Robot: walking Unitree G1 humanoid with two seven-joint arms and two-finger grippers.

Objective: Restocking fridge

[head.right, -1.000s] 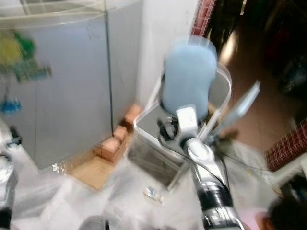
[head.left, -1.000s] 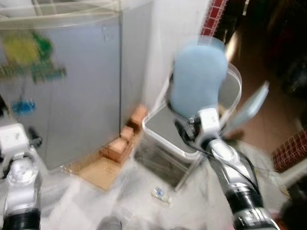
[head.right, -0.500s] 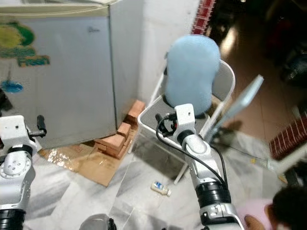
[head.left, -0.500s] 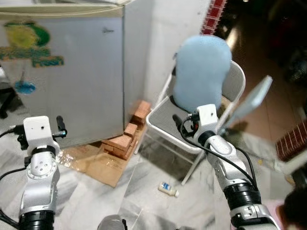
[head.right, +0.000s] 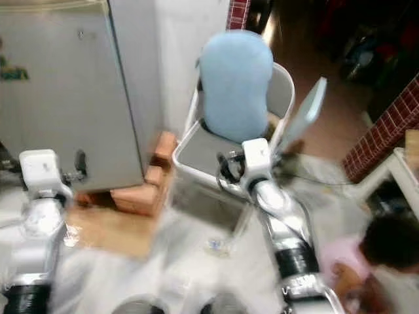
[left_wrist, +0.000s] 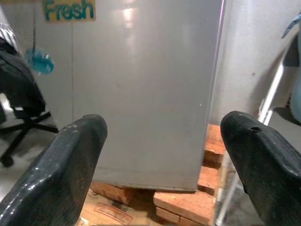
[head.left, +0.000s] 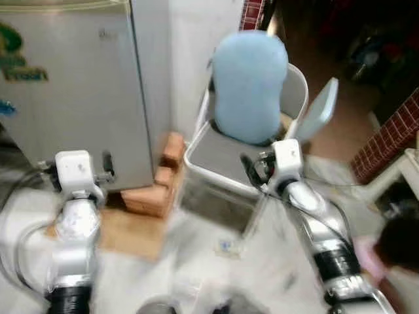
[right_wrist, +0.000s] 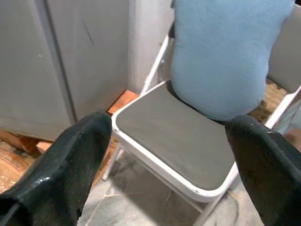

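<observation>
The fridge (head.left: 72, 85) stands shut ahead of the left claw (left_wrist: 160, 155), whose fingers are spread and empty, with bricks (left_wrist: 188, 200) under its corner. The right claw (right_wrist: 169, 155), also spread and empty, faces a folding chair (right_wrist: 188, 141) carrying a blue cushion (right_wrist: 225, 56), beside the fridge.

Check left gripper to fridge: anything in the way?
Nothing visible. The left gripper, fingers apart and empty, faces the closed fridge directly. The bricks sit under the fridge's base, and the folding chair stands off to the right.
</observation>
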